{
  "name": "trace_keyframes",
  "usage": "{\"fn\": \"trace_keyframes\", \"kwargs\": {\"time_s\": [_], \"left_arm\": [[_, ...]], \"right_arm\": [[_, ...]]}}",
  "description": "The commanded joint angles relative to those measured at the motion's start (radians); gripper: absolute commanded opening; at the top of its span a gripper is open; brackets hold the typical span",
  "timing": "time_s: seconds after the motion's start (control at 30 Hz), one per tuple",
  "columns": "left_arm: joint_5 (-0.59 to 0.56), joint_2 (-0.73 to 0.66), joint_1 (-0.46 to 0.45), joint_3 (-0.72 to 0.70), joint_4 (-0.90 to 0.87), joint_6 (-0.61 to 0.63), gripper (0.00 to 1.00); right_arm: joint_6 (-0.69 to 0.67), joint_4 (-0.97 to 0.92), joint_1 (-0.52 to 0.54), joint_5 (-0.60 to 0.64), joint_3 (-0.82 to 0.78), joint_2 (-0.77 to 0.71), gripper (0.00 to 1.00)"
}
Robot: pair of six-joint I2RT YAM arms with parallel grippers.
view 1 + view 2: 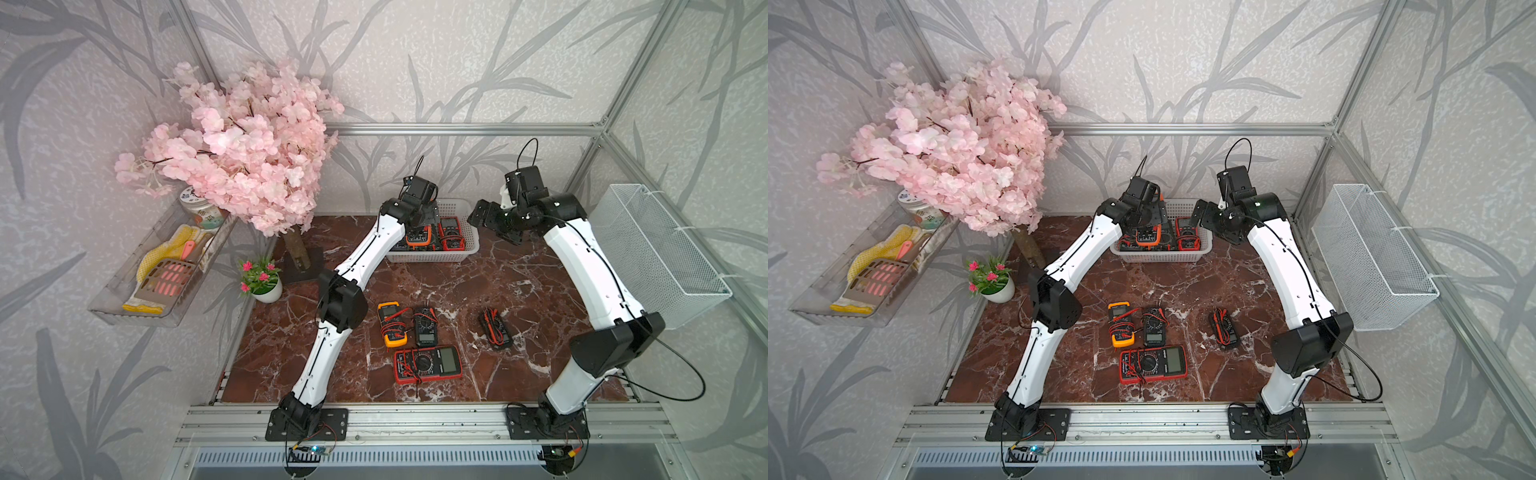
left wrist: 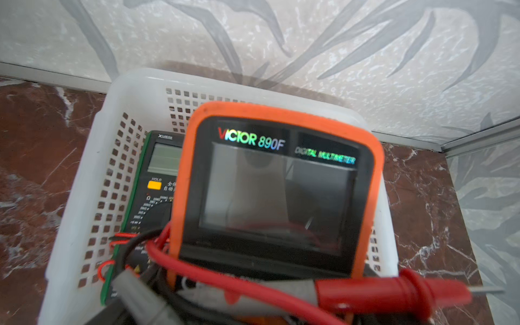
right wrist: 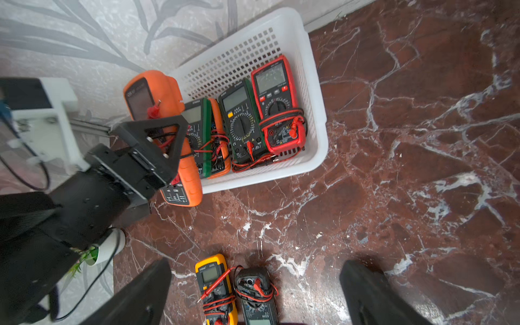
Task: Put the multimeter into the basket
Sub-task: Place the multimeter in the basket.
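Orange multimeter (image 2: 277,183) blurred, its lower end cut off, green multimeter (image 2: 157,174) half hidden behind it

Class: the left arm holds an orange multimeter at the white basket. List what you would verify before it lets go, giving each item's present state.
1. Left gripper clamped on the orange-cased digital multimeter: ok.
2. Multimeter above the white perforated plastic basket: ok.
3. Its lower end inside the rim: cannot tell.
4. Free floor beneath it, beside the green-cased multimeter and red-cased multimeter: cannot tell.
5. Red test probe tucked in: not ok, it juts past the case.
6. Right gripper open, apart from the basket: ok.
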Motion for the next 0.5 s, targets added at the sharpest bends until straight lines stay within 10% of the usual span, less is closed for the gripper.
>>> {"fn": "trace_keyframes", "kwargs": {"time_s": [0.0, 0.47], "left_arm": [[0.002, 0.043, 0.019, 0.076, 0.080, 0.003, 0.59], [-0.016, 0.185, 0.020, 0.079, 0.378, 0.089, 0.63]], "right_arm": [[0.012, -0.105, -0.011, 0.016, 0.104, 0.059, 0.99], [0.133, -0.077, -0.074, -0.099, 0.278, 0.172, 0.99]]}}
